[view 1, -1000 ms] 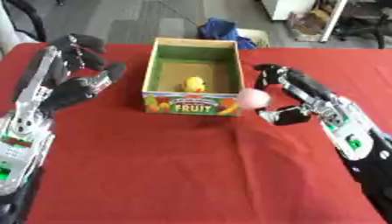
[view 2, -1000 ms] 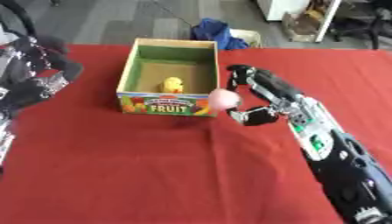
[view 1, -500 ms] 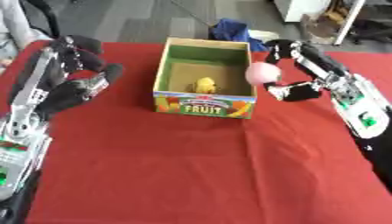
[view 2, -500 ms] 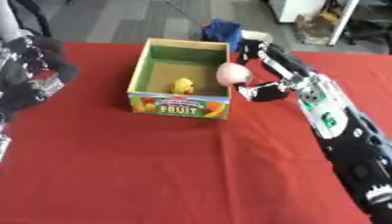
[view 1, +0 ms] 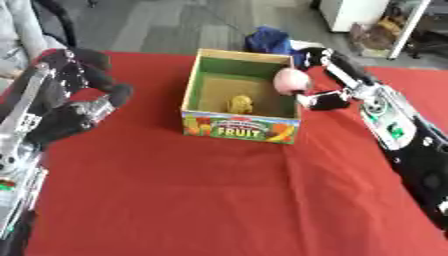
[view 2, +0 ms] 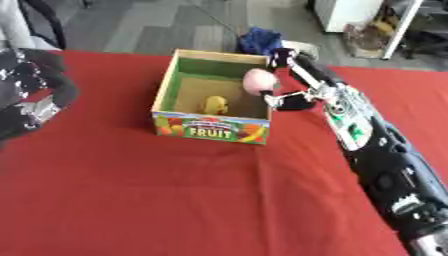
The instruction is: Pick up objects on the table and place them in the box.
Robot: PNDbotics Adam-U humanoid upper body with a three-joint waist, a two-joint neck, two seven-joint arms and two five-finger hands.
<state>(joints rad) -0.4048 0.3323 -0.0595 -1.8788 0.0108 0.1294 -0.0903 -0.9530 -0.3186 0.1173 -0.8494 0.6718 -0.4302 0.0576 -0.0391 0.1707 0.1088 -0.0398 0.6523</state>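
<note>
The cardboard fruit box stands at the back middle of the red table, with a small yellow object lying inside on its floor. My right hand holds a pink round object over the box's right rim, fingers and thumb curled round it. To the left of the box my left hand hangs above the table, fingers relaxed and holding nothing.
The red tablecloth covers the whole table. A blue bundle lies on the floor behind the box. A person's sleeve shows at the far left edge.
My right hand has carried the pink object up and leftward from the box's right side to above its right rim. The camera has shifted; the left hand has barely moved.
</note>
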